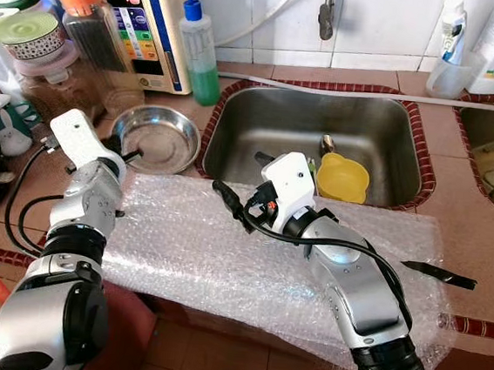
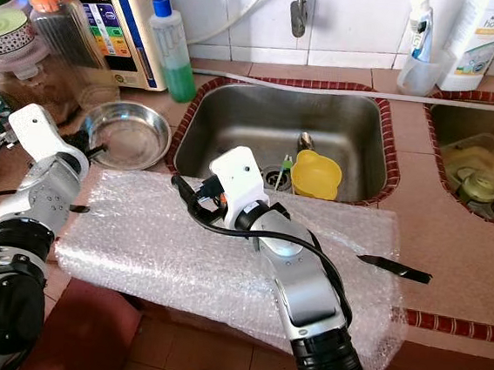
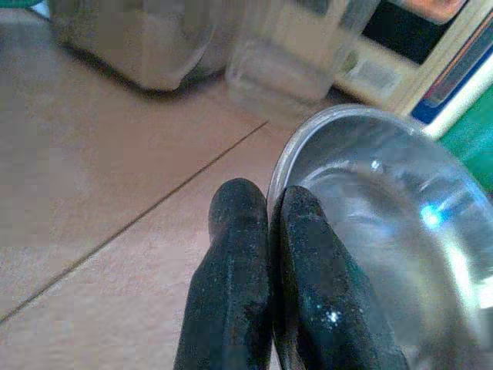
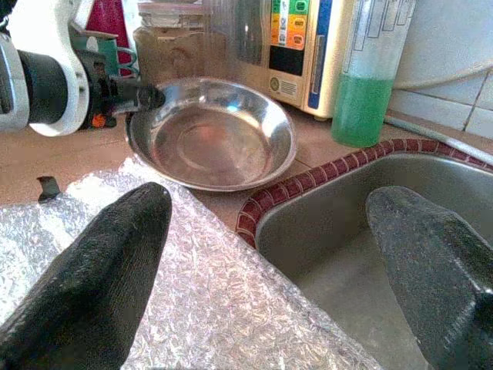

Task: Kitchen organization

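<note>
Steel bowl (image 4: 212, 132) rim in left pincer (image 3: 269, 254).

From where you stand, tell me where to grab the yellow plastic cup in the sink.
Take the yellow plastic cup by its near rim, coming from above: it stands upright, mouth open, in the steel sink, so one finger could likely slip inside.
</note>
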Tool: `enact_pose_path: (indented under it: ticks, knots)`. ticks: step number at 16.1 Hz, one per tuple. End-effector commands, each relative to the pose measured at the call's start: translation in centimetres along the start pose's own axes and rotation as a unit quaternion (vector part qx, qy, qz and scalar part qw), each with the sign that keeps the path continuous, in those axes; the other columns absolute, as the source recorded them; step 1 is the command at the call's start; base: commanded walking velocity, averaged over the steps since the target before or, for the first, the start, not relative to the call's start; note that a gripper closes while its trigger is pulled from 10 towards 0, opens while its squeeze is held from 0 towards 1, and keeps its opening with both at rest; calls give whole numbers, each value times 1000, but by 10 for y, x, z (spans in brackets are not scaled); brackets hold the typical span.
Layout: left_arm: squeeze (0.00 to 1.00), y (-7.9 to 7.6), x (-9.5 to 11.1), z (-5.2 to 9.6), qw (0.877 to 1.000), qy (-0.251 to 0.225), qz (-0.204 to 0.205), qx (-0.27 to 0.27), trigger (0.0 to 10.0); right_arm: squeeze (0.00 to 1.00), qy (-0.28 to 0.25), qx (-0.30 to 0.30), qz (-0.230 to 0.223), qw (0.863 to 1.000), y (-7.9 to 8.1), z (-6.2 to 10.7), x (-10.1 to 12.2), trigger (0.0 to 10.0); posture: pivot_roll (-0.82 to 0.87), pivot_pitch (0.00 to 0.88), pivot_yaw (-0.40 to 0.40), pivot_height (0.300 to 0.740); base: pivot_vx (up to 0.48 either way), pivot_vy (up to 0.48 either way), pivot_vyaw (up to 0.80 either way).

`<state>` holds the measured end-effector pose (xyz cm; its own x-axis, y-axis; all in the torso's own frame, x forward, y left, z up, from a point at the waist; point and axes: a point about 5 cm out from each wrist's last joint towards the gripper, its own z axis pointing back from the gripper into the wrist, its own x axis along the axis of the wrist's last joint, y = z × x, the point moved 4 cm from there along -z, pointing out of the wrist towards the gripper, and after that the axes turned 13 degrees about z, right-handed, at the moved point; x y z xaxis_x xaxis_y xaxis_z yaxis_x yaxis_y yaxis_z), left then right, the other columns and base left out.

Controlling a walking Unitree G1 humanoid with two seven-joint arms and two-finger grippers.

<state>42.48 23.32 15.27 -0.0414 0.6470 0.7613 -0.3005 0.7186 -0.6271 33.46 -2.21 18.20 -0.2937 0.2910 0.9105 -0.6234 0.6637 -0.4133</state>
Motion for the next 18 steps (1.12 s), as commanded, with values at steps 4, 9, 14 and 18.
enact_pose_path:
  ticks: [4,9,14,18]
  knots:
    - [0,-25,22,6,994,-69,33,-80,0,0,-7,3,7,1000,1,-4,3,10000,-212,99,175,740,0,0,0]
    - [0,-61,19,18,981,-74,52,-172,0,0,-10,-51,16,999,-21,-6,6,10000,-210,105,177,740,0,0,0]
    - [0,-108,1,49,941,-56,10,-333,0,0,-5,-186,-24,982,-74,4,2,10000,-210,109,184,740,0,0,0]
    - [0,-131,-24,76,910,-18,-20,-413,0,0,1,-215,-30,976,-89,4,-2,10000,-209,111,183,740,0,0,0]
